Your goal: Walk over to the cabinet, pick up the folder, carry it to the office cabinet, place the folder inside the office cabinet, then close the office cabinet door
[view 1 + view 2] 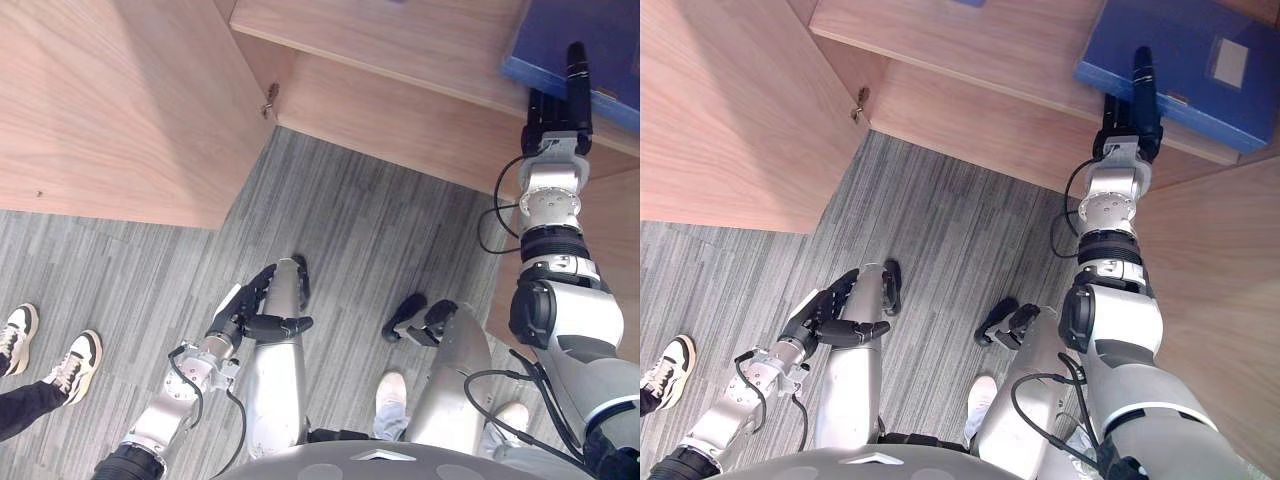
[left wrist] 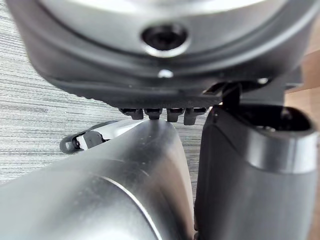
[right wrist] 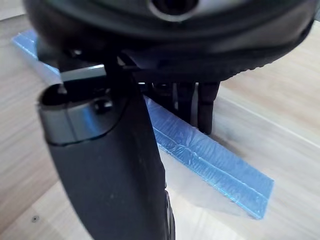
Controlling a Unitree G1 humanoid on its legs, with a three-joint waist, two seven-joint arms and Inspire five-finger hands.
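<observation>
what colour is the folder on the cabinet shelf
The folder is blue, clearest in the right eye view.

Bright, even light — pale sheen on the wooden shelf (image 3: pixel 280 100), soft shadow beside the folder (image 3: pixel 220 170).

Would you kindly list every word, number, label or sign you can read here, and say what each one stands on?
No text can be read anywhere.
Pale rectangular label on the blue folder, which lies on the wooden cabinet shelf: any print is too small to read.
Wooden cabinet door and grey striped carpet: no writing shows.
</observation>
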